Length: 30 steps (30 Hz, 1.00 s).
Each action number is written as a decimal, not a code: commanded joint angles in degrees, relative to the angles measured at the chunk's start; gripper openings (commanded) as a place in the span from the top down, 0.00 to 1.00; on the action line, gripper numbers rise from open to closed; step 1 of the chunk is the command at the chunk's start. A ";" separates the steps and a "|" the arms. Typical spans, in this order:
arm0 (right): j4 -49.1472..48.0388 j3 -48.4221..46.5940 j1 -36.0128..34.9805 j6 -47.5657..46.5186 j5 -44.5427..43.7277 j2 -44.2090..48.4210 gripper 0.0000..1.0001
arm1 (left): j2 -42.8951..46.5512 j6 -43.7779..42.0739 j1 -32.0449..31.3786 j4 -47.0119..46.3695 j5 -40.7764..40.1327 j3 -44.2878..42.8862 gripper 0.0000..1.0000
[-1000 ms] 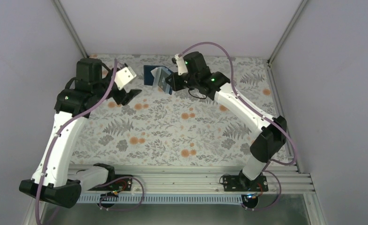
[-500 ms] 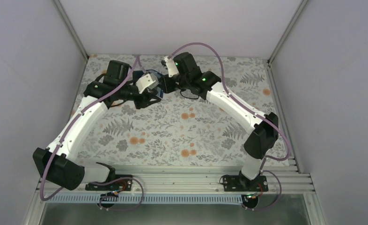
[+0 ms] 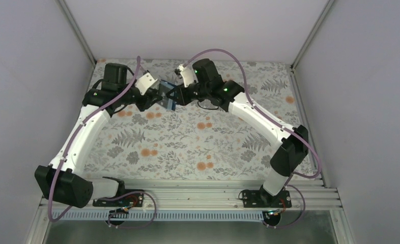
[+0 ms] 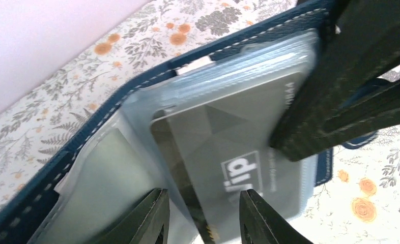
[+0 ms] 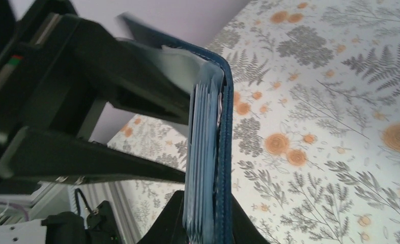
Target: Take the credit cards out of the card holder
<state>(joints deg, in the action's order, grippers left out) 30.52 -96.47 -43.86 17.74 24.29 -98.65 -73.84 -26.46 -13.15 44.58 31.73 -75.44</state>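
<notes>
The right gripper [image 5: 206, 226] is clamping its jaws on the card holder [image 5: 224, 127], holding it above the surface [image 3: 188, 142] at the top view's upper middle. The left gripper [image 4: 203, 218] is straddling the black card [image 4: 223, 147] with narrow jaws; I cannot tell whether they grip it.

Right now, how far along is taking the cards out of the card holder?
Done: the right pincer is shut on the card holder, held open above the table. In hand: the left pincer straddles the dark card, not yet closed on it. Left: every card; none is out of its clear pocket.
</notes>
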 commanded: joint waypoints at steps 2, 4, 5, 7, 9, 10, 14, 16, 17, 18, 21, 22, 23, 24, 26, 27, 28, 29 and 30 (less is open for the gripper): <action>-5.08 1.35 -0.53 -5.50 9.85 2.98 0.96 | 2.14 -2.69 1.90 0.53 0.88 -0.88 0.65; -5.74 2.36 -0.48 -7.29 11.32 4.86 0.96 | 2.70 -3.62 2.40 1.82 2.17 -1.55 0.65; -5.92 2.74 -0.45 -8.30 11.97 5.25 0.96 | 2.92 -4.25 2.61 2.80 3.36 -1.94 0.65; -6.80 3.64 -0.37 -10.46 13.67 6.04 0.96 | 3.52 -5.57 2.77 4.70 5.61 -2.51 0.65; -7.98 4.57 -0.31 -12.85 16.10 6.90 0.96 | 4.17 -6.44 2.90 6.26 7.12 -2.98 0.65; -8.36 5.00 -0.35 -13.98 17.55 7.42 0.96 | 4.68 -6.92 2.94 6.90 7.77 -3.13 0.65; -10.25 5.96 -0.33 -17.02 21.93 9.01 0.96 | 5.66 -8.74 3.03 9.62 14.38 -3.43 0.65; -10.99 5.94 -0.35 -17.16 22.24 9.17 0.96 | 5.62 -9.44 3.04 10.79 20.84 -3.50 0.65; -11.32 5.94 -0.35 -17.13 22.24 9.24 0.96 | 5.76 -9.37 3.02 10.64 23.57 -3.11 0.65; -11.74 5.98 -0.35 -17.03 22.18 9.26 0.96 | 5.88 -9.12 2.96 10.29 25.75 -2.78 0.66; -12.68 5.90 -0.35 -16.69 22.22 9.27 0.96 | 5.92 -8.92 2.95 10.51 28.64 -3.56 0.76; -13.01 5.93 -0.35 -16.42 22.06 9.27 0.96 | 5.97 -8.78 2.93 10.45 28.94 -3.65 0.80; -13.29 5.94 -0.35 -16.20 21.98 9.27 0.96 | 6.03 -8.73 2.89 10.37 29.49 -3.62 0.82; -13.64 5.94 -0.35 -15.90 21.71 9.18 0.96 | 6.02 -8.70 2.91 10.29 30.11 -3.46 0.82; -14.09 5.62 -0.35 -15.42 21.04 9.02 0.96 | 5.85 -8.50 2.87 10.46 30.94 -3.36 0.86; -14.38 5.51 -0.31 -15.29 21.00 8.94 0.96 | 5.86 -8.55 2.82 10.52 30.97 -3.39 0.91; -14.70 5.50 -0.27 -15.11 21.16 8.92 0.96 | 5.80 -8.21 2.80 10.35 30.52 -3.54 0.96; -14.94 5.54 -0.27 -15.07 21.51 8.92 0.96 | 5.97 -7.53 2.83 10.21 29.75 -3.80 0.97; -14.96 5.63 -0.24 -15.25 21.95 8.98 0.96 | 5.92 -6.99 2.93 10.30 28.97 -4.17 0.98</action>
<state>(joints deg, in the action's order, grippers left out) 25.34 -89.97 -42.85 2.48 42.04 -90.63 -67.77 -33.58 -8.01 54.17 52.58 -78.13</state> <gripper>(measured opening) 0.128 0.047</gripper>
